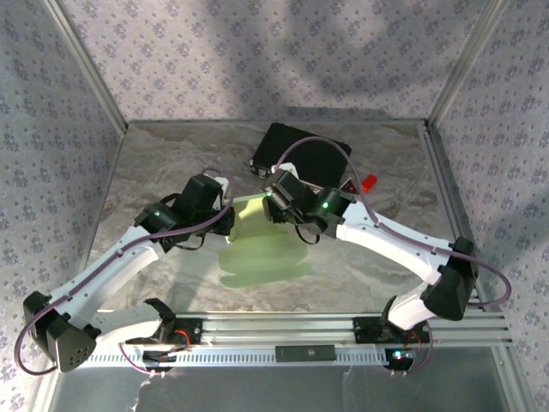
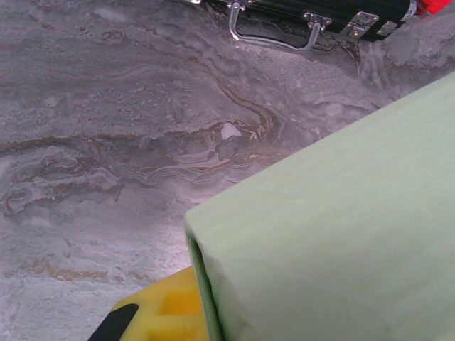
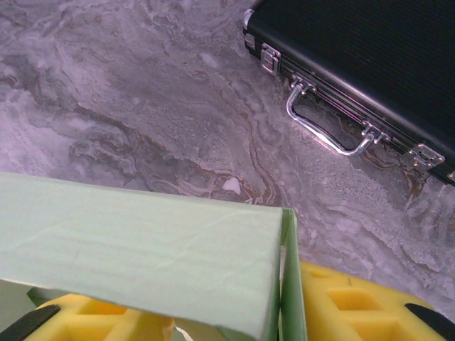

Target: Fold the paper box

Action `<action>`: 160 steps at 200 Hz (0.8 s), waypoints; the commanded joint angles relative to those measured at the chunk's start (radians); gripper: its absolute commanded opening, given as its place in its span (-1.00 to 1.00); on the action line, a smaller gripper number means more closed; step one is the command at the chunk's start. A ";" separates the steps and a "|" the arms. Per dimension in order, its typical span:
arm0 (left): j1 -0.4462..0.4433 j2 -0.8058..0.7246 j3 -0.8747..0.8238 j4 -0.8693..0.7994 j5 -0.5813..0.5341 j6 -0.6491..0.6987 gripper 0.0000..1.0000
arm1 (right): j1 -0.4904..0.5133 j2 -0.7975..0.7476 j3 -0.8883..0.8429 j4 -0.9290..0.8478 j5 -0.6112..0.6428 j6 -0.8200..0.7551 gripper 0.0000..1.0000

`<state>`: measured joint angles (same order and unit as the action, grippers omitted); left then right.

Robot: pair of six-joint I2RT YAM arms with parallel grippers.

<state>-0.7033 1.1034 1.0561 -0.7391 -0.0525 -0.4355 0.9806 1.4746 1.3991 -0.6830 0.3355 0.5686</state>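
**A:** Top external: seeing the paper box (image 1: 257, 249) lying mid-desk (image 1: 171, 163), partly raised, between both arms. Also seeing black case (image 1: 300, 154) behind it, apart.

**B:** Reading left tool (image 1: 228, 225) as pressed together, probably pinching a raised wall. Left wrist: spotting one yellow pad (image 2: 167, 312) against the card edge, missing its partner behind the card. Reading right tool (image 3: 234, 320) as spread, seeing pads (image 3: 355, 305) either side of an upright wall, not clamping it.

**A:** Suggesting: anchoring with the left pinch, bringing the right in low along the crease, squaring the wall, going gentle on thin card.

**B:** Flagging blind spots: losing the box's far end under the arms in top external; struggling to place tabs and slots; losing the box's lower part at both wrist frame edges. Failing to identify the red item (image 1: 369, 182) near the case.
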 commanded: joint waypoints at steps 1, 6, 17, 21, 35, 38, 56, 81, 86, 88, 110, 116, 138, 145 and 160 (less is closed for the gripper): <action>-0.009 0.009 0.016 0.008 0.019 -0.003 -1.00 | -0.026 -0.069 -0.047 0.052 -0.069 -0.017 -0.01; -0.009 0.010 0.016 0.006 0.016 -0.003 -1.00 | -0.039 -0.084 -0.062 0.074 -0.119 -0.028 0.04; -0.009 0.011 0.015 0.006 0.012 -0.002 -1.00 | -0.073 -0.113 -0.097 0.157 -0.270 -0.065 0.12; -0.008 0.011 0.014 0.006 0.013 -0.002 -1.00 | -0.080 -0.125 -0.109 0.173 -0.310 -0.070 0.15; -0.004 0.018 0.013 0.007 0.014 0.000 -1.00 | -0.110 -0.147 -0.125 0.194 -0.435 -0.108 0.24; -0.004 0.018 0.012 0.008 0.015 0.000 -1.00 | -0.115 -0.151 -0.127 0.191 -0.457 -0.119 0.25; 0.003 0.017 0.009 0.015 0.030 -0.001 -1.00 | -0.154 -0.176 -0.146 0.193 -0.571 -0.145 0.30; 0.034 0.002 0.001 0.037 0.092 0.003 -1.00 | -0.257 -0.248 -0.257 0.252 -0.751 -0.161 0.33; 0.047 -0.003 -0.004 0.045 0.116 0.006 -1.00 | -0.284 -0.264 -0.283 0.264 -0.782 -0.163 0.33; 0.050 -0.005 -0.006 0.050 0.125 0.008 -1.00 | -0.296 -0.271 -0.291 0.269 -0.793 -0.164 0.33; 0.086 -0.022 -0.016 0.054 0.216 0.031 -1.00 | -0.427 -0.338 -0.400 0.378 -0.977 -0.144 0.28; 0.095 -0.023 -0.019 0.055 0.235 0.037 -1.00 | -0.461 -0.346 -0.429 0.424 -1.039 -0.129 0.25; 0.118 -0.026 -0.025 0.083 0.280 0.053 -1.00 | -0.542 -0.350 -0.490 0.537 -1.215 -0.096 0.23; 0.124 -0.026 -0.026 0.081 0.286 0.055 -1.00 | -0.557 -0.355 -0.501 0.565 -1.245 -0.085 0.23; 0.137 -0.027 -0.027 0.076 0.294 0.061 -1.00 | -0.584 -0.374 -0.523 0.635 -1.284 -0.041 0.25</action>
<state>-0.5854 1.0992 1.0370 -0.6914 0.1692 -0.4046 0.4305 1.1370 0.9054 -0.2207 -0.7403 0.4648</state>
